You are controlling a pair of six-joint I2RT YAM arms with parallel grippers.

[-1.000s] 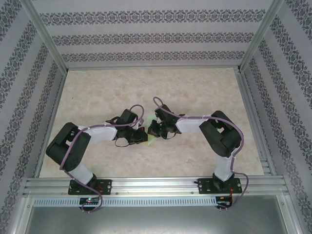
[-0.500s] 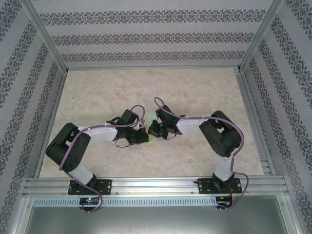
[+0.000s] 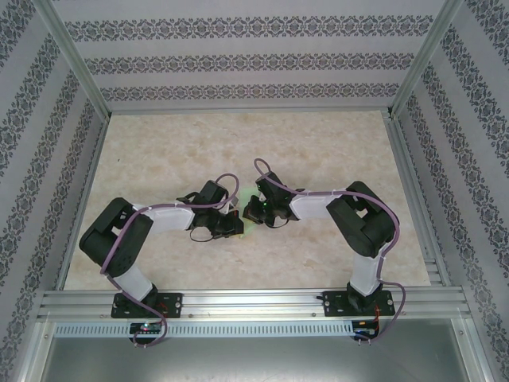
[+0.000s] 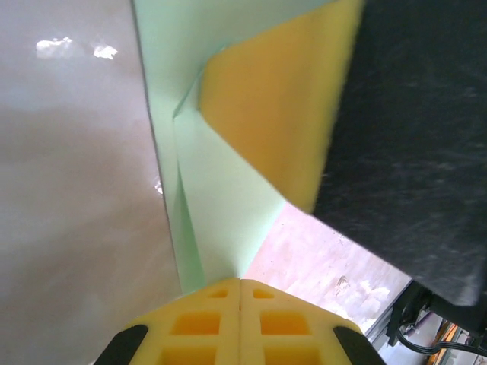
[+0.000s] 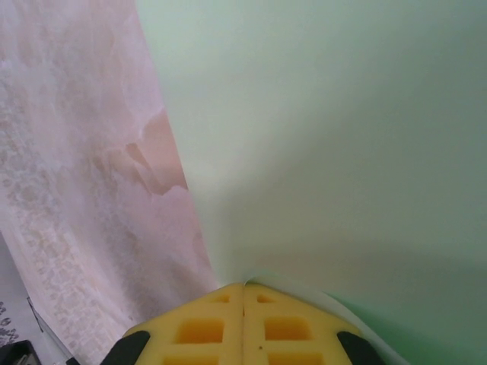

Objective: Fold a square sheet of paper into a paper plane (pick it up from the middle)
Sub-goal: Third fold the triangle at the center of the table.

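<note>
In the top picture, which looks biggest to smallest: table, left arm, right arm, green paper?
1. table
2. left arm and right arm, about alike
3. green paper, just a sliver showing

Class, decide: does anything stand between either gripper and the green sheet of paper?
Nothing visible does: the left gripper and the right gripper are each shut directly on the sheet of paper.

Robot lab test cell. Aluminium-profile frame [image 3: 71, 60] encloses a marble-print tabletop [image 3: 318, 143], with patterned wall panels [image 3: 238, 60] on 3 sides. 2 arms, left arm [image 3: 119, 247] and right arm [image 3: 362, 223], are bolted to the near rail [image 3: 254, 301].
</note>
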